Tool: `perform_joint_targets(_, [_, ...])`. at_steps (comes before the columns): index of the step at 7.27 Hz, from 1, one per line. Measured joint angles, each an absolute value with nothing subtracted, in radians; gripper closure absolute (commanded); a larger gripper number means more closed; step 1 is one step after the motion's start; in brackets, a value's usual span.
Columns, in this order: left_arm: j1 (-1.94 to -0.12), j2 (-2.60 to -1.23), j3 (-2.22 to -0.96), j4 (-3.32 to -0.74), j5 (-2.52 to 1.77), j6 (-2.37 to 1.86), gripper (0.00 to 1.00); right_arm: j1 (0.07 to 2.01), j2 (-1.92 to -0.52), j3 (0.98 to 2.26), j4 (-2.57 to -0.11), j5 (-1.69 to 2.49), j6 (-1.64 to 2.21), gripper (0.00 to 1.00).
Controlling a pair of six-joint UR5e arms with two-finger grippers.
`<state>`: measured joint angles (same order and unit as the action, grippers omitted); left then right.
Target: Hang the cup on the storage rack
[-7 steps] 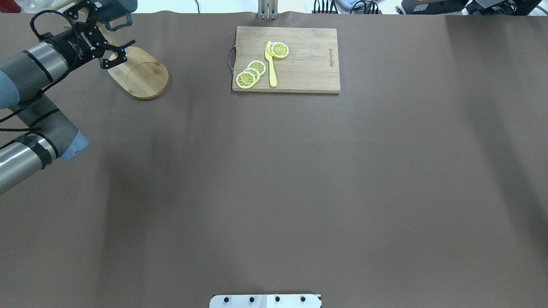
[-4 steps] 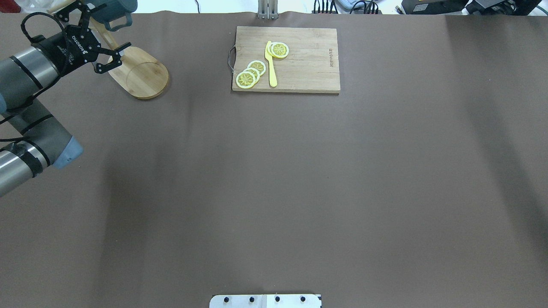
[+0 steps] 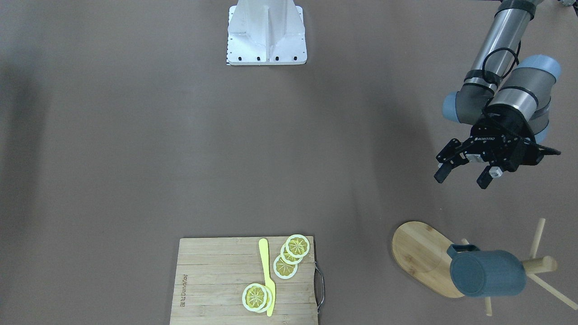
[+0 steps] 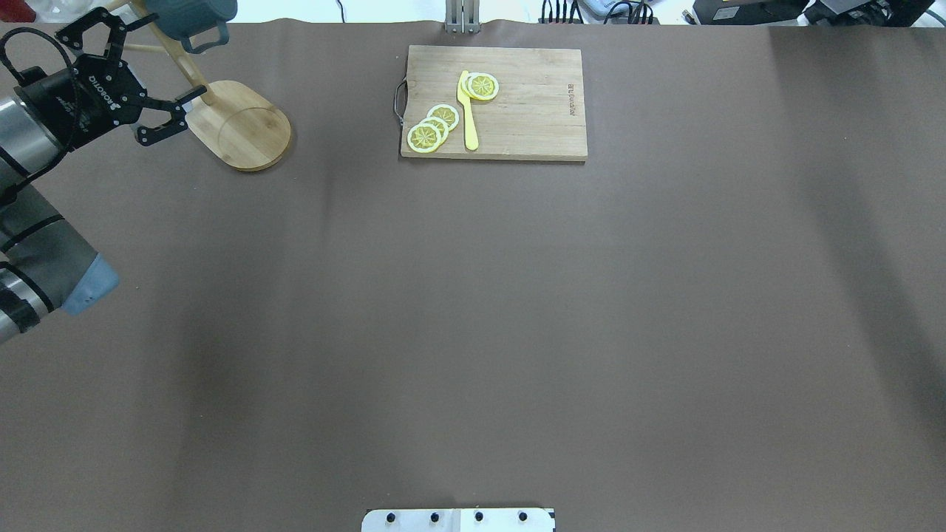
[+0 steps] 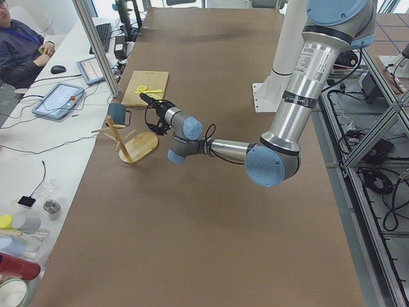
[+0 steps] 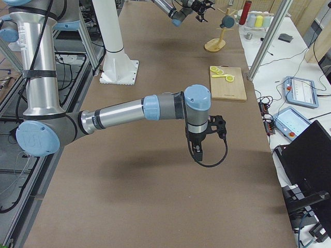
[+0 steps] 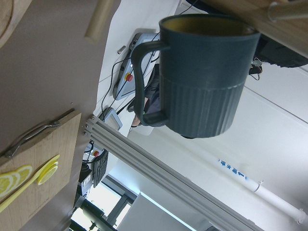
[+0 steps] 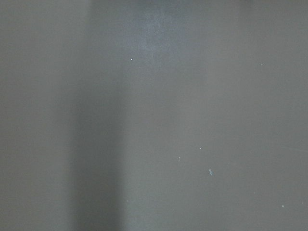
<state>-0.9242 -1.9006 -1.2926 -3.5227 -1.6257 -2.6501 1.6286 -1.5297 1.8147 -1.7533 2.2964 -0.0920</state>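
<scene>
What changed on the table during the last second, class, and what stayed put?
The left tool, open and empty, drew back from the storage rack toward the robot's left. The cup stayed hanging on its peg; the cutting board stayed too.

At the bench's (image 4: 473, 332) far left corner the cup (image 4: 188, 15) hangs high on the storage rack (image 4: 244, 129) - the left tool (image 4: 164, 55), jaws spread wide and holding nothing, hovers just beside the post. A cutting board (image 4: 532, 111) with lemon slices (image 4: 432, 127) and a yellow knife (image 4: 468, 111) lies by the far edge.
</scene>
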Motion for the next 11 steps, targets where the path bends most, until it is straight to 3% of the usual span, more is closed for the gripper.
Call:
perform_joint_targets(3, [-0.925,-1.842,-1.38,-3.497,-1.787,-2.141,0.01,1.628,-1.532,1.812,-1.753,2.296,-0.09,0.0])
perform_joint_targets(8, [-0.943,-1.697,-1.493,-3.205,-1.857,-0.943,0.0,1.629,-1.54,1.816,-1.754,2.297,-0.088,0.0])
perform_joint_targets(11, [-1.043,-1.639,-1.507,-3.011,-1.855,-0.301,0.0,1.629,-1.54,1.814,-1.755,2.298,-0.089,0.0])
